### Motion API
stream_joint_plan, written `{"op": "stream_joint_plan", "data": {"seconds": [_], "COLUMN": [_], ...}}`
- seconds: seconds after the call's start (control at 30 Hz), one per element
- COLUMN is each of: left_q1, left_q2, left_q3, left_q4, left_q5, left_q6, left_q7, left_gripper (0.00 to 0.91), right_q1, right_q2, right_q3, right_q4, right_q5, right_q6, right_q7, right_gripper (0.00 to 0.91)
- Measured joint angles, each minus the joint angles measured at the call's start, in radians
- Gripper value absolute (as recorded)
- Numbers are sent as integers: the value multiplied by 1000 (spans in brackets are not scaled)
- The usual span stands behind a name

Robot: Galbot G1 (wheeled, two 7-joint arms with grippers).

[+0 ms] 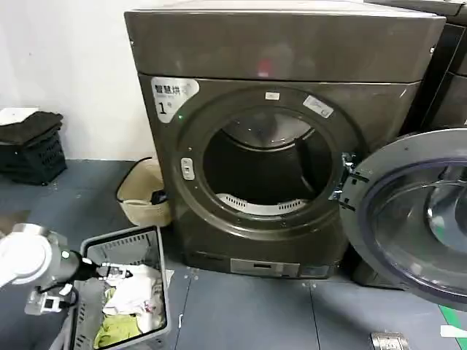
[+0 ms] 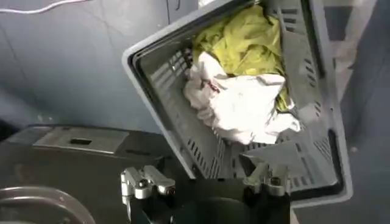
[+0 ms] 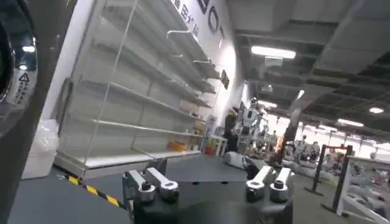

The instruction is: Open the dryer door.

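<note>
Dryer door (image 1: 419, 219) wide open — (head view)

The dryer door (image 1: 423, 219) stands swung open to the right of the machine (image 1: 277, 138), hinged at the right edge of the drum opening (image 1: 266, 164). A laundry basket (image 1: 149, 240) holding clothes (image 1: 135, 292) sits on the floor at front left, with the left gripper (image 1: 109, 273) over it; a second basket (image 1: 142, 193) lies behind, beside the machine's left side

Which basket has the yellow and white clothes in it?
The grey plastic basket on the floor at the dryer's lower left, just under the left gripper, holds them. The cream basket sits farther back against the machine; the black one stands by the wall.
</note>
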Motion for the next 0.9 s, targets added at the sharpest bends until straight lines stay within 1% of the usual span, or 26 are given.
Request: {"op": "stream_joint_plan", "data": {"seconds": [0.27, 0.47, 0.63, 0.9], "left_q1": [-2, -1, -1, -1], "left_q2": [10, 7, 6, 7], "left_q3": [-4, -5, -6, -6], "left_q4": [9, 10, 11, 13], "left_q5": [12, 39, 45, 44], "left_q6": [1, 1, 1, 2], "left_q7": [-3, -7, -9, -10], "left_gripper": [907, 907, 907, 907], "right_q1": [-1, -3, -1, -1], "right_q2": [10, 17, 19, 22], "right_q3": [-4, -3, 1, 0], "right_q4": [6, 4, 0, 1], "right_q5": [-3, -7, -32, -33], "right_q6": [1, 14, 24, 27], "right_q7": [-5, -9, -14, -17], "right_gripper": [907, 907, 907, 907]}}
